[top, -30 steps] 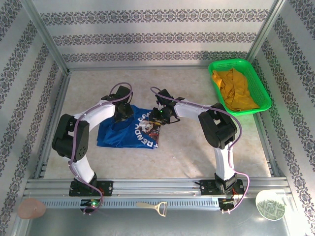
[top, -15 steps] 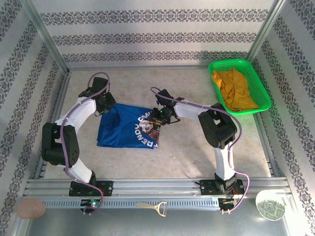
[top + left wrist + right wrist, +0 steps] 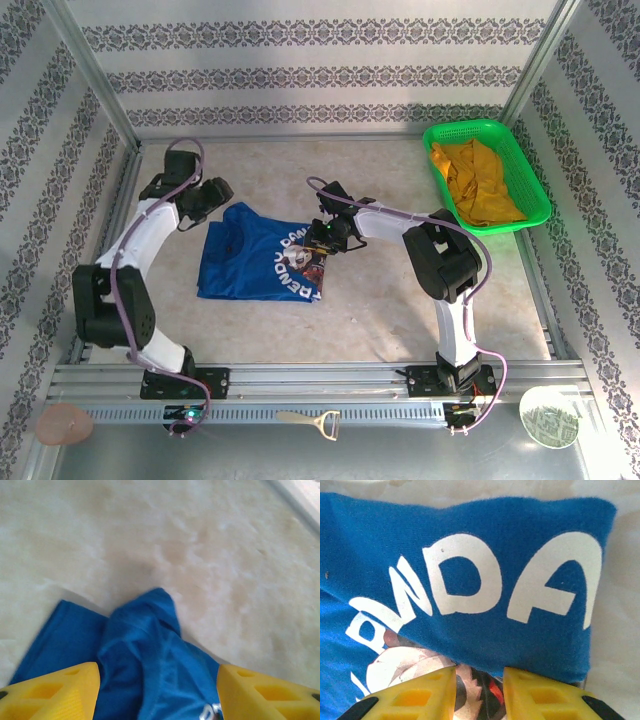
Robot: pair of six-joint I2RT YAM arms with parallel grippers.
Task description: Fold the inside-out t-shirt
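Blue cloth of the inside-out t-shirt (image 3: 245, 265) lies partly folded on the desk (image 3: 400, 300). The left gripper (image 3: 212, 191) hangs wide open, empty, over its bunched far corner. The right gripper (image 3: 322, 238) rests part open on the printed fold, and a pull there could drag the layers askew.

Left hand (image 3: 158, 682) spread wide; right hand (image 3: 480, 682) narrow, not gripping.

A blue t-shirt (image 3: 250, 268) lies spread on the table (image 3: 390, 300), just beside the left gripper (image 3: 216, 189), its right edge under the right gripper (image 3: 322, 240).
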